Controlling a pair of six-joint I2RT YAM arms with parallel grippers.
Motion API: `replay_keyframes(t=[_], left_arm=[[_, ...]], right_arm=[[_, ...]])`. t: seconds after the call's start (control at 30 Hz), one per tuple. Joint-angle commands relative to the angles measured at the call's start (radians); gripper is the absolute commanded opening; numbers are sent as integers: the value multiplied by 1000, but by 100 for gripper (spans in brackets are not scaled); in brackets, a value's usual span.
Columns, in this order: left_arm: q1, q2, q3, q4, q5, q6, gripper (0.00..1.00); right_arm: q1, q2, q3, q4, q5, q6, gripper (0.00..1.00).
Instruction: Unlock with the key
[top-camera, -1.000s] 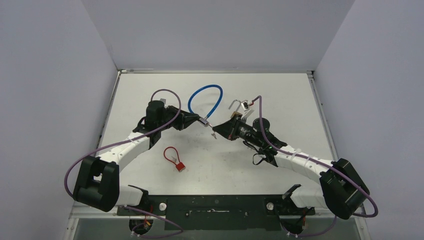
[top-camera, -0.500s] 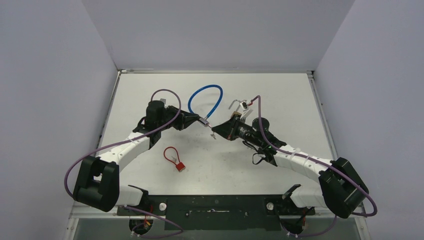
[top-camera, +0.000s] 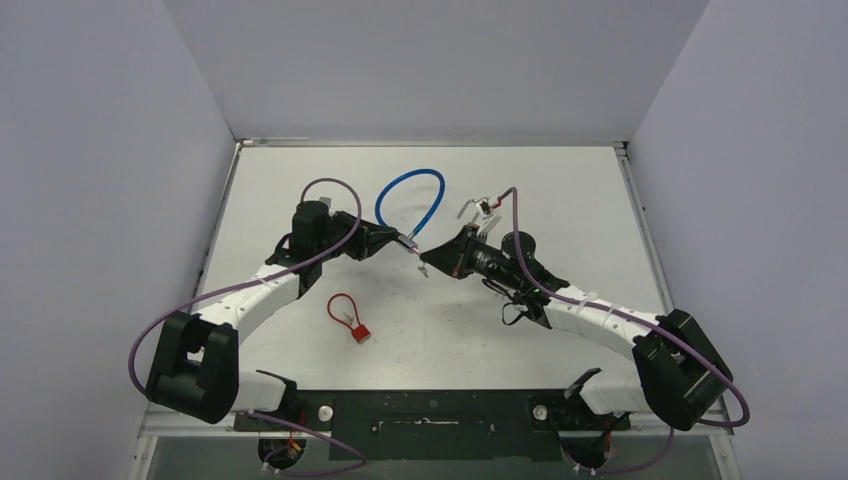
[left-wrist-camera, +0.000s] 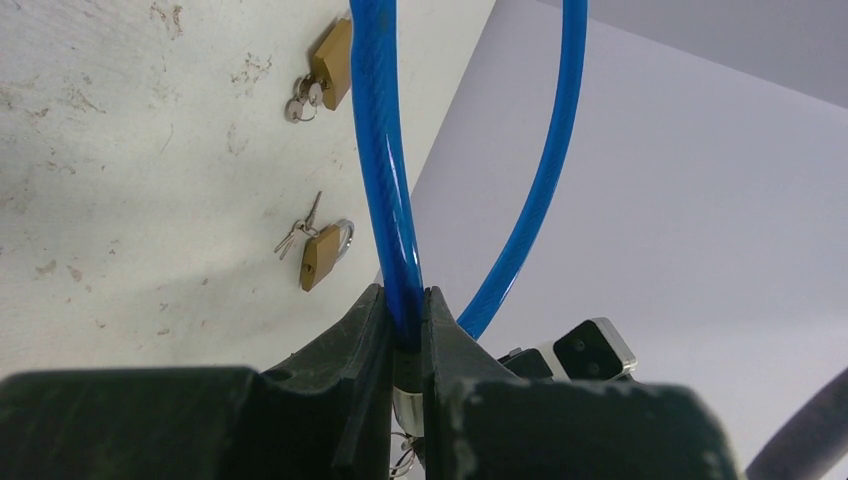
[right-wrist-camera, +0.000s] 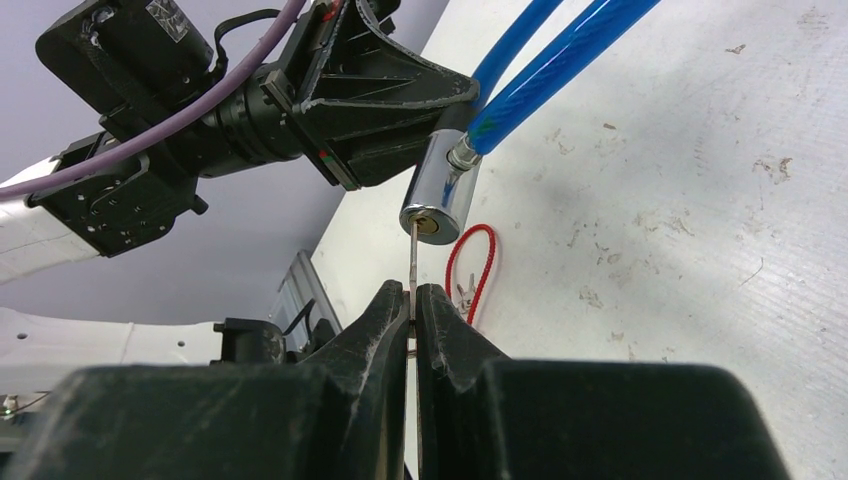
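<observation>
A blue cable lock (top-camera: 410, 172) loops up above mid-table, ending in a chrome cylinder (top-camera: 408, 241). My left gripper (top-camera: 395, 238) is shut on the blue cable (left-wrist-camera: 378, 150) just above the cylinder and holds it off the table. My right gripper (top-camera: 432, 262) is shut on a thin silver key (right-wrist-camera: 411, 255). In the right wrist view the key points up at the cylinder (right-wrist-camera: 438, 198) and its tip touches the brass keyhole face. How far the key is in, I cannot tell.
A small red cable lock (top-camera: 350, 318) lies on the table near the left arm and also shows in the right wrist view (right-wrist-camera: 472, 270). Two brass padlocks with keys (left-wrist-camera: 325, 255) (left-wrist-camera: 332, 62) lie on the table behind the right arm (top-camera: 478, 210).
My right gripper has moved only slightly left with the key, toward the chrome cylinder. The left gripper and the blue cable have stayed still.
</observation>
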Motion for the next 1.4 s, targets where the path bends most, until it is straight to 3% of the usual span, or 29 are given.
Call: replay_keyframes(t=[0.0, 0.57, 1.1, 1.37], left_arm=[[-6, -19, 41, 103, 24, 0, 0], [-10, -27, 44, 118, 35, 8, 0], [-27, -25, 32, 145, 42, 26, 0], [-33, -13, 51, 151, 78, 35, 0]], right_arm=[[0, 16, 47, 65, 7, -5, 0], [-8, 65, 126, -65, 75, 18, 0], [7, 208, 390, -401, 142, 74, 0], [6, 203, 384, -302, 61, 56, 0]])
